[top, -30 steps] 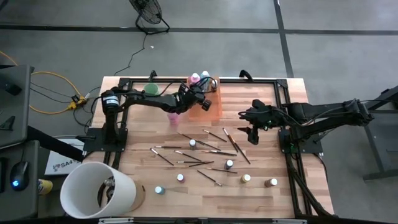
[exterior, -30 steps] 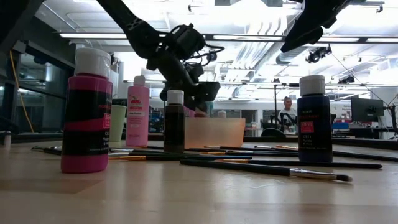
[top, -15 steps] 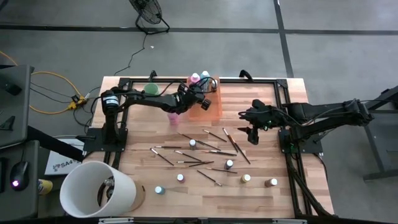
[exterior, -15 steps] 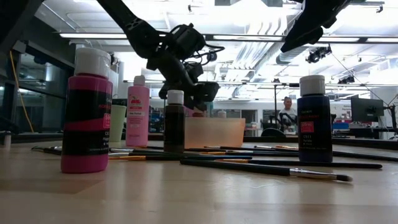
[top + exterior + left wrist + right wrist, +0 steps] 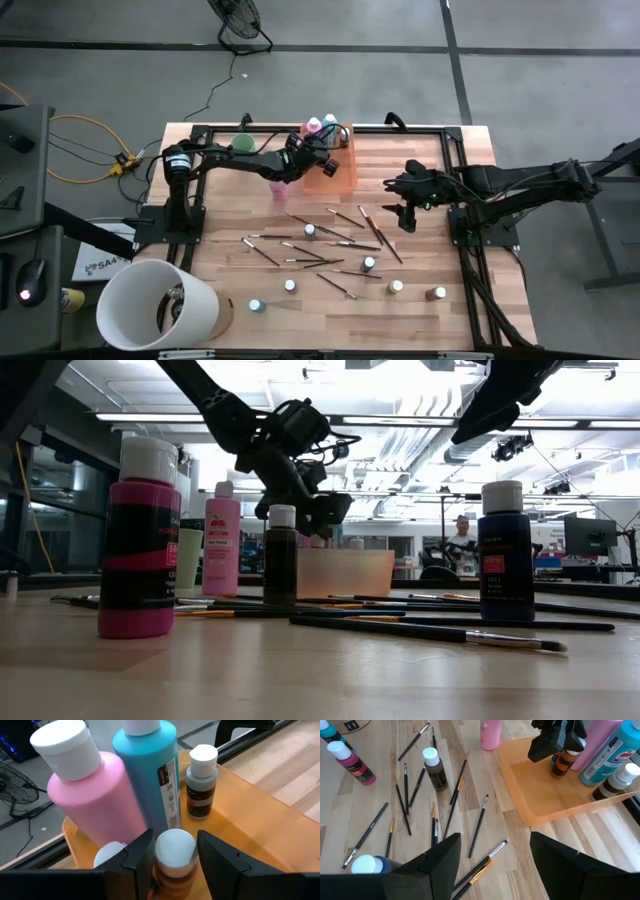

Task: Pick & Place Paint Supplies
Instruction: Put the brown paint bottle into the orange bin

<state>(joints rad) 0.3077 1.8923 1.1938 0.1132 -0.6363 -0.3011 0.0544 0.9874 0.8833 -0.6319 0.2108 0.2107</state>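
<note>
The left end effector (image 5: 172, 851) is hanging over the orange tray (image 5: 345, 172) at about 12 o'clock on the table (image 5: 420, 215), with a small orange bottle (image 5: 172, 857) standing between its fingers. The jaws are partly apart and flank the white cap closely; whether they are pressing it or just letting it go, I cannot tell.

The risk is here: if a finger is dragging on the cap while the arm is lifting, the small orange bottle could tip against the teal bottle (image 5: 150, 770) or the pink bottle (image 5: 92, 795) just beside it – the tray is getting crowded.

The right end effector (image 5: 492, 855) is waiting partly open and empty at about 3 o'clock, above the scattered brushes (image 5: 479, 825).

Labels are showing on the bottles, but no writing can be read.
</note>
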